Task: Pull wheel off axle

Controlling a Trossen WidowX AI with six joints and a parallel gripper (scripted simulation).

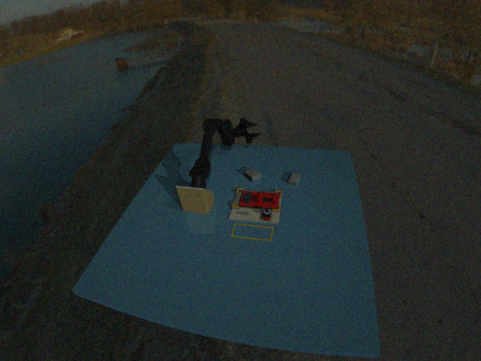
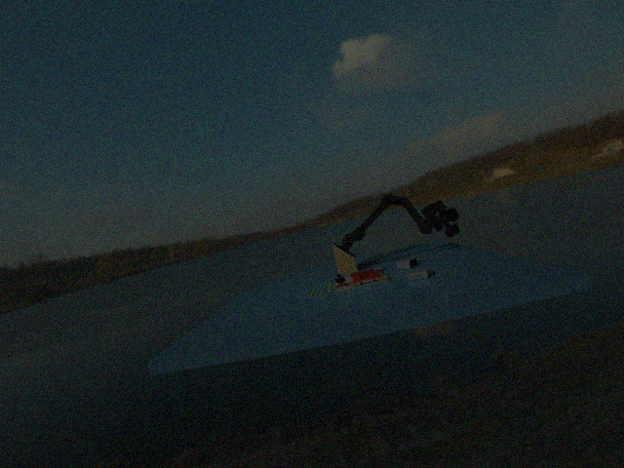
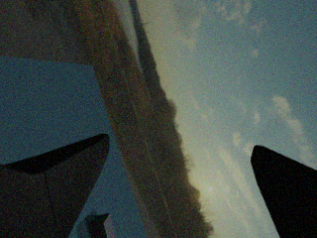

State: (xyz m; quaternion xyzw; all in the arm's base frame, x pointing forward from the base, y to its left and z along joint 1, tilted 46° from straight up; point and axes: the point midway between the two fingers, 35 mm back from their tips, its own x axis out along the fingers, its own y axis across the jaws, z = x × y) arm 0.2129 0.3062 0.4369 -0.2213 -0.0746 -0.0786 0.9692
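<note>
Parted black fingertips fill the wrist view's foreground, holding nothing. Beside the red block, the dark wheel appears still axle-mounted; an off-centre grip or slanted pull could jam it or drag the base.

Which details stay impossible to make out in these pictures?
- Wheel: top and exterior, too small and dark to show its fit on the axle.
- Panel's far side: top, turned away.
- Grey block: wrist, cut off by the bottom edge.
</note>
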